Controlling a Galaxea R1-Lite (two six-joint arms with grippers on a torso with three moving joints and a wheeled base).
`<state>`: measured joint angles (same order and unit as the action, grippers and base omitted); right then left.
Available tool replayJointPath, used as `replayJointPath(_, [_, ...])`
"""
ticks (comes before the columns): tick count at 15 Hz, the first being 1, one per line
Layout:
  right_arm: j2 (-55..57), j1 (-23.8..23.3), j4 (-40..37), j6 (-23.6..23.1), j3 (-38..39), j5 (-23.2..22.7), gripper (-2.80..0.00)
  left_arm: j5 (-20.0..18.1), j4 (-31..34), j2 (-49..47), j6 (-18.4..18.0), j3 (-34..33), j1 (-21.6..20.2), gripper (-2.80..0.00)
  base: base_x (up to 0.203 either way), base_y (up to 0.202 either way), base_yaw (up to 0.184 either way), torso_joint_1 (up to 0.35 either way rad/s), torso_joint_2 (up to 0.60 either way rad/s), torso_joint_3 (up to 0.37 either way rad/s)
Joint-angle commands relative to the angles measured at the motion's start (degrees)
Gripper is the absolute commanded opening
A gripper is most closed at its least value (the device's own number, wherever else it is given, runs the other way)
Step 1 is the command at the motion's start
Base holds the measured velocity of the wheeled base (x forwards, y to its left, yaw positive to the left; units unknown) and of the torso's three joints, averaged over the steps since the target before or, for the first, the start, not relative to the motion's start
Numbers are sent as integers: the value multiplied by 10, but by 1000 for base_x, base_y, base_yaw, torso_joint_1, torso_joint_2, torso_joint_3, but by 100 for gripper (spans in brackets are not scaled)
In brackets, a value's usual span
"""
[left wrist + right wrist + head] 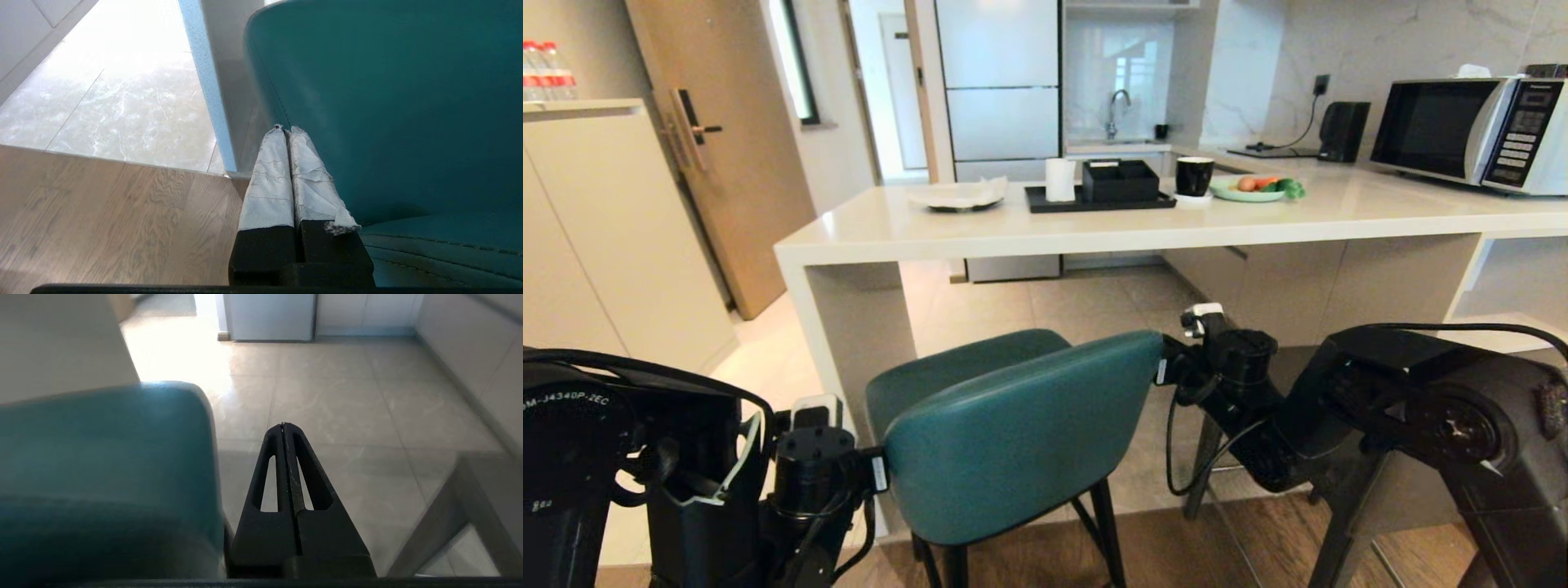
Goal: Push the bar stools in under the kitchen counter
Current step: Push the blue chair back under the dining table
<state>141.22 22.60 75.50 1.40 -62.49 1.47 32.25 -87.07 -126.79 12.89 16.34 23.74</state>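
The teal bar stool (pixel 1013 433) stands in front of the kitchen counter (pixel 1094 233), its seat partly under the slab and its curved back towards me. My left gripper (pixel 879 472) is shut with nothing in it. Its taped fingertips (pixel 282 163) lie against the left edge of the teal back (pixel 388 102). My right gripper (pixel 1163 371) is also shut and empty (pixel 282 426), close beside the right edge of the back (pixel 106 457). Of the dark grey stool only tapered legs (pixel 1202 461) and part of the body show, behind my right arm (pixel 449 514).
On the counter stand a black tray (pixel 1094 200) with a box and a paper roll, a black cup (pixel 1194 175), a plate of vegetables (pixel 1250 189) and a microwave (pixel 1470 131). A beige cabinet (pixel 596 229) stands at the left. Wood flooring meets tile under the counter edge.
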Motion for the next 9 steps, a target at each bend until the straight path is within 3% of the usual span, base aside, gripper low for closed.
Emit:
replayJointPath(1, [-40, 87, 26, -1, 45, -2, -280, -4, -6, -15, -12, 22, -20, -280, 0, 0, 0, 0, 0, 0])
replayJointPath(5, [-71, 127, 33, -2, 66, -1, -280, -22, -6, -39, -62, 78, -52, -280, 0, 0, 0, 0, 0, 0])
replayJointPath(9, [-71, 146, 33, -2, 74, -1, -280, -47, -6, -64, -67, 118, -90, -280, 0, 0, 0, 0, 0, 0])
